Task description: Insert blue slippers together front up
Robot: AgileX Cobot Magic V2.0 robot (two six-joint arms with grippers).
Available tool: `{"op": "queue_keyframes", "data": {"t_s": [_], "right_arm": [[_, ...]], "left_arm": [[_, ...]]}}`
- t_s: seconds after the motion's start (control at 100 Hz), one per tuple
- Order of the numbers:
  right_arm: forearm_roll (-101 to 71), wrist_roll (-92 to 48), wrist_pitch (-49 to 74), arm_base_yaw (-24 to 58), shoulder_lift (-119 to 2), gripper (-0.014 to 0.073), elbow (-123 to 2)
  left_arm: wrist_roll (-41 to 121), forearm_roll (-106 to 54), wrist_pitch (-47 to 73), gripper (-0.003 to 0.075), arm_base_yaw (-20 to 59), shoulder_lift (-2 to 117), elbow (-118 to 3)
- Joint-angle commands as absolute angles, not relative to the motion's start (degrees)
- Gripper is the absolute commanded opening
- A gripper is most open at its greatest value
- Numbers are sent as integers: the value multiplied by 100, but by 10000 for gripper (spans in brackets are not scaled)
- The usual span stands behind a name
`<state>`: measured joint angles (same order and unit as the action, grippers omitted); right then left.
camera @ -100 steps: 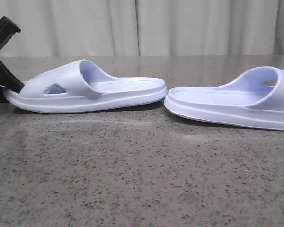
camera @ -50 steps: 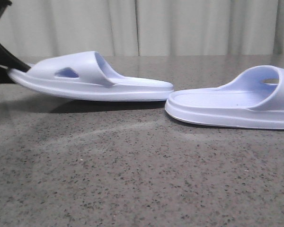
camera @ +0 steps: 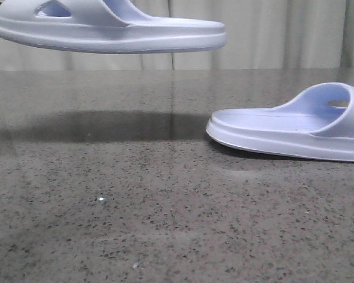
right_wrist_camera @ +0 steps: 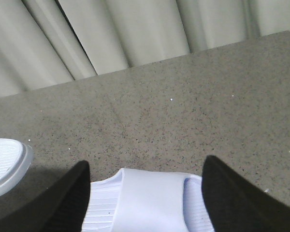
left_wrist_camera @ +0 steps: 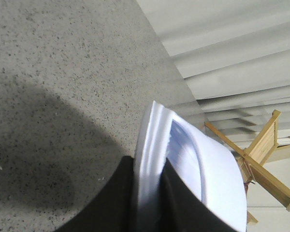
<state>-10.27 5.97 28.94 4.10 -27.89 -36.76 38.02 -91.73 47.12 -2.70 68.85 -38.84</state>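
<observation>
From my end the right slipper (camera: 289, 132) is nearest, flat on the speckled table (camera: 165, 224), with my right gripper (right_wrist_camera: 147, 193) spread wide, one finger either side of its strap, not touching. Further back the left gripper (left_wrist_camera: 150, 193) is pinched tight on the left slipper (camera: 106, 26)'s sole edge, carrying it well clear of the table in front of the curtain (camera: 253, 32).

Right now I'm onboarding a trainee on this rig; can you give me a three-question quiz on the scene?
1. True or false: the left slipper rests on the table.
2. Which pincer grips a slipper? A left B right
3. The right slipper lies ____ the right pincer's open fingers.

Key: 1 false, it is held in the air; 2 A; 3 between, untouched as far as visible.
</observation>
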Motion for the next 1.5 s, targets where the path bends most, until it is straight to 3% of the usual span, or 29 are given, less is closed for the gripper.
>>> {"op": "queue_keyframes", "data": {"t_s": [0.0, 0.41, 0.77, 1.49], "right_arm": [[-988, 883, 2509, 382, -3005, 424, -3777], [-111, 3322, 1484, 314, -4014, 424, -2948], [-123, 3422, 1235, -323, -4564, 424, -2527], [-654, 3422, 622, -335, -5471, 424, -2479]], "left_arm": [[3770, -9474, 4969, 16, -289, 6738, -4009], [3770, -9474, 4877, 16, -289, 6738, -4009], [3770, -9451, 4850, 16, -289, 6738, -4009], [3770, -9436, 4843, 16, -289, 6738, -4009]]}}
